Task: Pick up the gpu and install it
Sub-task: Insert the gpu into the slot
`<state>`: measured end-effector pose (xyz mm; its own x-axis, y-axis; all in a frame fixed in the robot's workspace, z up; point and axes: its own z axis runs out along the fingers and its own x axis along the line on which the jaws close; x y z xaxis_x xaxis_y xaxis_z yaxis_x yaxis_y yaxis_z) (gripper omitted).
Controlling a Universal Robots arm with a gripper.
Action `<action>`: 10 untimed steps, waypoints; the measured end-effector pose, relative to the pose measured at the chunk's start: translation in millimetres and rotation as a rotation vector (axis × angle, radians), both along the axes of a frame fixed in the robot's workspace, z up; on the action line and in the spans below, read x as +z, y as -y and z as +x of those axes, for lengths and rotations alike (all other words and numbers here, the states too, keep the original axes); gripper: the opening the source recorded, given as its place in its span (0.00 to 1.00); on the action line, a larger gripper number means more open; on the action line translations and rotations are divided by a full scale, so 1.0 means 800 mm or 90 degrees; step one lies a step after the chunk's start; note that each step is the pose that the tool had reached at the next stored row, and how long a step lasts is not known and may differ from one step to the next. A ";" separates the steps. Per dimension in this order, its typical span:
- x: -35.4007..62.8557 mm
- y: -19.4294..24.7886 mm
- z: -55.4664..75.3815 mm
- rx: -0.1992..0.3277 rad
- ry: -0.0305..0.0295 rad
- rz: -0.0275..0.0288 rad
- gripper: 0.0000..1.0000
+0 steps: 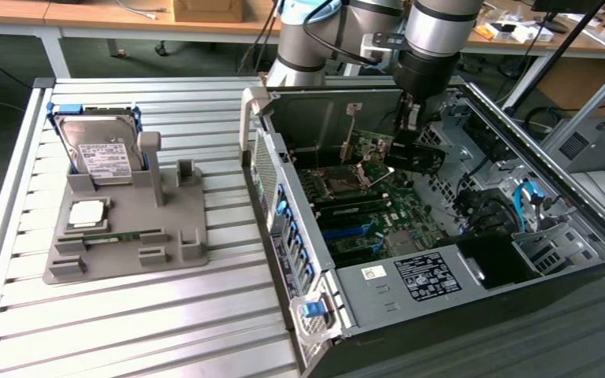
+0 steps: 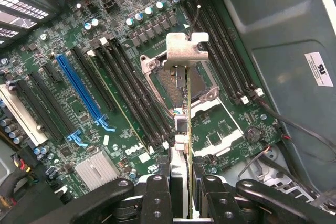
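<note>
Black fingers (image 2: 157, 198) of the gripper (image 2: 187, 182) are clenched on the gpu (image 2: 188, 124). The card stands edge-on between them with one finger against each face, and its silver end bracket (image 2: 186, 51) is at the end far from the fingers. Seen from the wrist, the card's edge lines up over the processor socket (image 2: 170, 80), with the blue slot (image 2: 81, 85) well apart to one side.

In the exterior view the gripper (image 1: 412, 138) hangs at about one o'clock from the picture's middle, inside the open computer case (image 1: 271, 205). The gpu (image 1: 424, 157) is the dark card at six o'clock from the fingers, raised above the motherboard (image 1: 376, 213) and looking clear of it. At nine o'clock, on the slatted metal table (image 1: 124, 323), a grey fixture (image 1: 192, 228) holds a hard drive (image 1: 101, 153) at its eleven o'clock corner.
</note>
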<state>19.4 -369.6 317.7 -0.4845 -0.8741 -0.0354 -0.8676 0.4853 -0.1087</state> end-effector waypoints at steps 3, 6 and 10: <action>0.000 0.0000 0.000 0.004 0.0000 0.0000 0.27; 0.000 0.0000 0.000 0.008 0.0000 0.0000 0.27; 0.000 0.0000 0.000 0.013 0.0000 -0.0001 0.27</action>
